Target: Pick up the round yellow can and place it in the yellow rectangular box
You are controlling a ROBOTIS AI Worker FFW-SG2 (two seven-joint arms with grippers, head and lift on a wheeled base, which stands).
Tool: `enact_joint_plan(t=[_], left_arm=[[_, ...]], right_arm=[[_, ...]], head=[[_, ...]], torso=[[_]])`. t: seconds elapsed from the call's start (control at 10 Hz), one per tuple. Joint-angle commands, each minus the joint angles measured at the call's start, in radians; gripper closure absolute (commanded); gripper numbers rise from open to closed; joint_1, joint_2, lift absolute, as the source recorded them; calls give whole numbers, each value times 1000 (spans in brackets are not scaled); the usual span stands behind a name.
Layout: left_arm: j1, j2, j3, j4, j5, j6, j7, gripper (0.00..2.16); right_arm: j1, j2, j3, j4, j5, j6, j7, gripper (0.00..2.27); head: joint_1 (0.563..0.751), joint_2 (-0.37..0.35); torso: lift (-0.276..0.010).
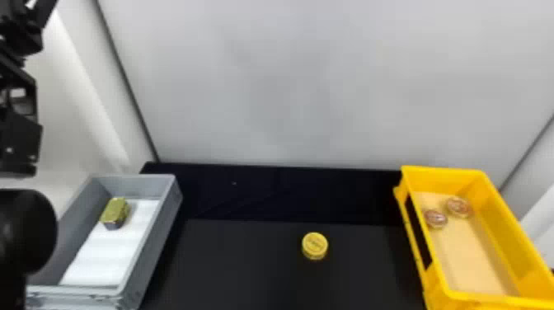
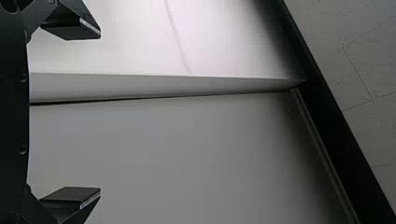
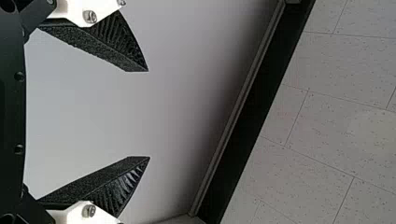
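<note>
Lining up hinges on the can (image 1: 315, 246): flat on the black table (image 1: 231, 268), about 5 o'clock from head-view centre, lid up, axis upright. No long side to match, so a top-down straddle should work from any heading. Left arm (image 1: 20, 140) is high at the 10 o'clock edge, so the can is at its 4 o'clock, well apart. Left gripper (image 2: 100, 113) and right gripper (image 3: 148, 114) both released, spread wide, nothing between. Can't tell which is nearer, but the box (image 1: 492, 222) is at the can's 3 o'clock, so I'd use the right gripper: shorter carry, no crossing. Box's long axis runs 11 to 5 o'clock; two tins (image 1: 435, 218) in its far half, so aim for the near half. Can is low; come down square or it may skid.
</note>
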Motion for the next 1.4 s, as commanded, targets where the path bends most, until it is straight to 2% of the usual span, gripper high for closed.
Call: enact_joint_plan(t=[0.0, 0.5, 0.6, 0.7, 0.8, 0.9, 1.0, 1.1, 1.2, 1.3], left_arm=[[-1, 0, 1, -1, 0, 0, 0, 98], [-1, 2, 6, 1, 0, -2, 2, 98], [0, -1, 9, 1, 3, 3, 2, 99], [0, -9, 9, 2, 10, 14, 2, 99], [2, -13, 4, 9, 12, 14, 0, 99], [2, -17, 1, 10, 13, 14, 2, 99], [0, -10, 1, 9, 15, 18, -3, 99], [-1, -6, 1, 2, 15, 17, -1, 98], [0, -10, 1, 4, 13, 17, -1, 98], [3, -12, -1, 4, 13, 17, 0, 99]], right_arm=[[0, -3, -1, -4, 0, 2, 0, 119], [64, 3, -21, -32, -2, 39, -17, 119], [95, 16, -31, -44, -38, 91, -26, 119], [126, 46, -31, -53, -107, 217, -65, 119], [150, 94, -52, -62, -138, 344, -54, 119], [178, 160, -90, -64, -150, 477, 7, 119], [187, 211, -118, -67, -138, 625, 87, 119], [178, 234, -118, -84, -118, 806, 152, 116], [146, 234, -107, -81, -117, 1012, 225, 116], [117, 234, -118, -18, -137, 1176, 353, 119]], head=[[663, 54], [663, 54], [663, 54], [663, 54], [663, 54], [663, 54], [663, 54], [663, 54], [663, 54], [663, 54]], torso=[[-2], [-2], [-2], [-2], [-2], [-2], [-2], [-2], [-2], [-2]])
